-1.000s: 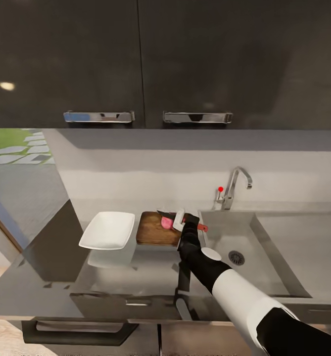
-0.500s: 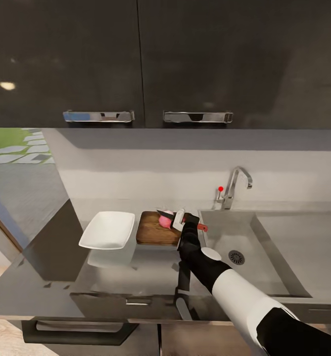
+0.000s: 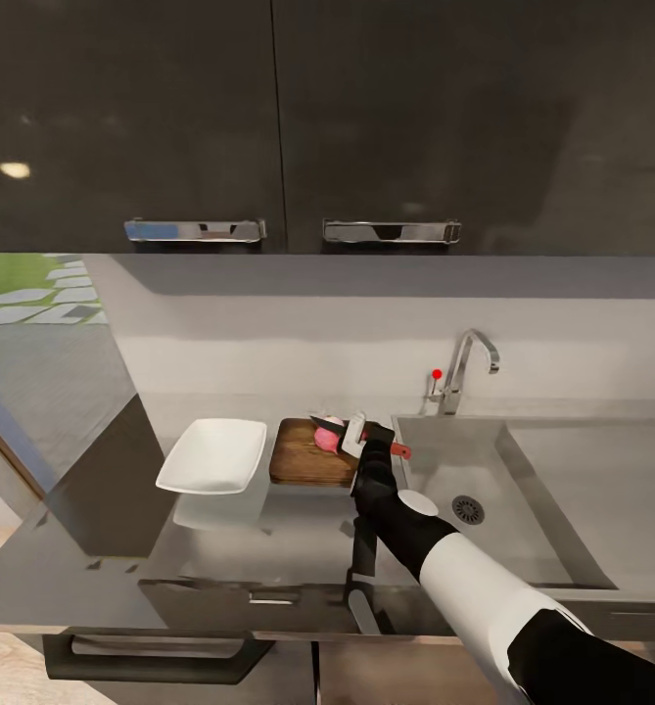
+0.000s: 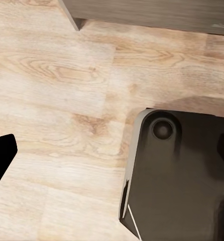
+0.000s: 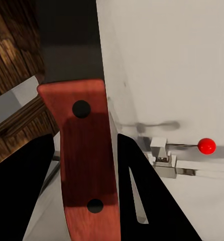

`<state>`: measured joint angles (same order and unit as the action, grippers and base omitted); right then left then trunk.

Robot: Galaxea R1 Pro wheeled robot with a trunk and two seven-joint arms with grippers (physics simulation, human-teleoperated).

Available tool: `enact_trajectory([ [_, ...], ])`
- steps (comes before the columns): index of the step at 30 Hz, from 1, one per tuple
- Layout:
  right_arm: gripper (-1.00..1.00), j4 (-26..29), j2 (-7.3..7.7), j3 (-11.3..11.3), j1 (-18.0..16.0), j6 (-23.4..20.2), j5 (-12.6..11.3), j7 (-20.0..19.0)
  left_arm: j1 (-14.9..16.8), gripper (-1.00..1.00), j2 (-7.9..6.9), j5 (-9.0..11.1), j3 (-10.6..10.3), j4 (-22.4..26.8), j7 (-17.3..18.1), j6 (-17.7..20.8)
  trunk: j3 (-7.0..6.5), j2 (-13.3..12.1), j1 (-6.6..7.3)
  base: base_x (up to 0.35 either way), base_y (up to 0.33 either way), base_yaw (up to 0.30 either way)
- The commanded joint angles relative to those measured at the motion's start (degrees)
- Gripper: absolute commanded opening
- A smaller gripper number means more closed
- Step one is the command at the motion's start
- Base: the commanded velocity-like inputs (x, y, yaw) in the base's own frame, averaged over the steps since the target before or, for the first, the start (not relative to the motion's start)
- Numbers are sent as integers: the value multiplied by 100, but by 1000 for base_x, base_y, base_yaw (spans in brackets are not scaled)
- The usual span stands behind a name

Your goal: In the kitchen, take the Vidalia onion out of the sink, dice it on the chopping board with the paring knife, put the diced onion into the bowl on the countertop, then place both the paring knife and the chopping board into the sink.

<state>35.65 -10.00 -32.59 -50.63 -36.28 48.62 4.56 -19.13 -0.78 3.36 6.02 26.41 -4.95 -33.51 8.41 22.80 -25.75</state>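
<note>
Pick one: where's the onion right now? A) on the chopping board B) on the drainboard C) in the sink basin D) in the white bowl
A: in the head view the Vidalia onion sits on the chopping board, with the paring knife held by the right gripper at it; the bowl holds nothing.

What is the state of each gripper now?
Left gripper: cannot be told.
Right gripper: closed on the paring knife, blade over the Vidalia onion.

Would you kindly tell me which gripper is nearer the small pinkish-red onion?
Right. The right gripper holds the red-handled knife right at the onion on the brown board; the left wrist camera faces wooden floor.
</note>
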Motion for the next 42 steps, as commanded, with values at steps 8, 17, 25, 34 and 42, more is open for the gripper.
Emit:
enact_trajectory([
  [8,-100,-3,0,-28,-8,-37,-2,19,-3,100,-1,33,-13,8,-6,-11,11,12,-4,0,0,0],
  [17,-100,-2,0,-28,-8,-37,-2,20,-3,100,-1,33,-13,12,-6,-15,11,12,-4,0,0,0],
  [25,-100,-5,0,-28,-8,-37,-2,20,-3,100,-1,30,-13,13,-6,-15,11,12,-4,0,0,0],
  [34,-100,-3,0,-28,-8,-37,-2,22,-3,100,-1,29,-13,13,-6,-15,11,12,-4,0,0,0],
  [42,-100,-5,0,-28,-8,-36,-2,20,-3,100,-1,27,-13,13,-6,-15,11,12,-4,0,0,0],
])
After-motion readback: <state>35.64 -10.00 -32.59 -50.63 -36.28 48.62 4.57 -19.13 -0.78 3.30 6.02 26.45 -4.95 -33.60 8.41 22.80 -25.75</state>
